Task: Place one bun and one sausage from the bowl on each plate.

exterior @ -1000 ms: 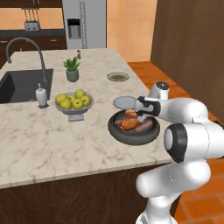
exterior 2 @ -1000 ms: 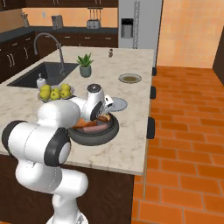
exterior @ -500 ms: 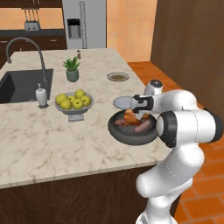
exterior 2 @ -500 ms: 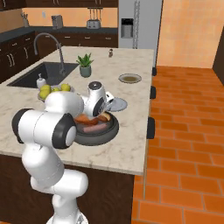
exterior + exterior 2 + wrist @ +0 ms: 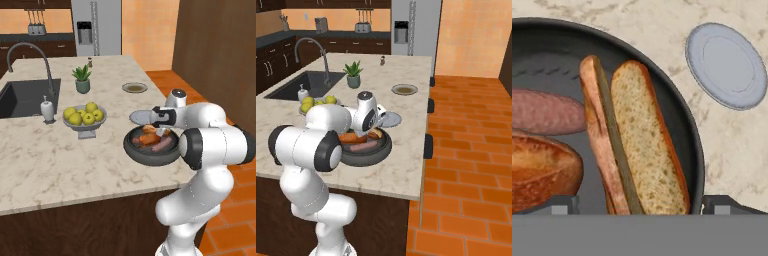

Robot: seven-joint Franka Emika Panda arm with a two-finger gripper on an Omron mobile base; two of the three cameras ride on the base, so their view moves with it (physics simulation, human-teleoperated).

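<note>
Bowl (image 5: 150,150) sits near counter (image 5: 60,170) front-right edge; you have free marble at its 9 o'clock. Gripper (image 5: 640,204) hangs over bowl, jaws wide, holding nothing, one tip each side of split bun (image 5: 634,140). Hand view gives you second bun (image 5: 539,172) at 8 o'clock, sausage (image 5: 544,112) at 9, plate (image 5: 727,65) at 1 outside rim. Left base view adds second plate (image 5: 135,88) far back and apples (image 5: 84,115).

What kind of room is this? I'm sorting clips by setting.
A rendered home kitchen: a marble island counter with a sink and tall faucet, and a steel fridge behind.
</note>
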